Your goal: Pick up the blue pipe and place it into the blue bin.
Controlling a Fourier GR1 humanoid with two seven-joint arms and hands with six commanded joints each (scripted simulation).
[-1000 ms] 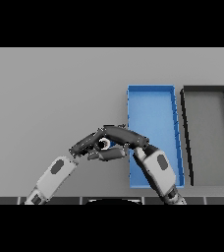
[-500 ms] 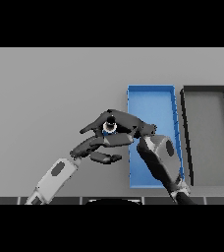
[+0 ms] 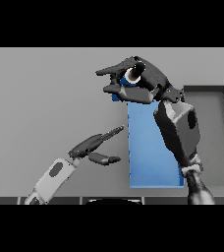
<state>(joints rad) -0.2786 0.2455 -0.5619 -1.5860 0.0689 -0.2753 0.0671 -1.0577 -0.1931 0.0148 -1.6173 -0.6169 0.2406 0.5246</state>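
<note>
Our right hand (image 3: 141,81) sits high in the upper middle of the frame, fingers curled round the blue pipe (image 3: 133,75), above the top end of the blue bin (image 3: 151,147). Our left hand (image 3: 92,147) hangs lower left with straight, relaxed fingers, holding nothing. A dark bin (image 3: 217,133) stands just right of the blue one.

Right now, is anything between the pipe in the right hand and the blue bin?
Nothing visible. The right hand holds the pipe raised near the blue bin's far left corner, and the bin floor that shows is bare. The left hand is open, left of the bin. The dark bin sits to the right.
</note>
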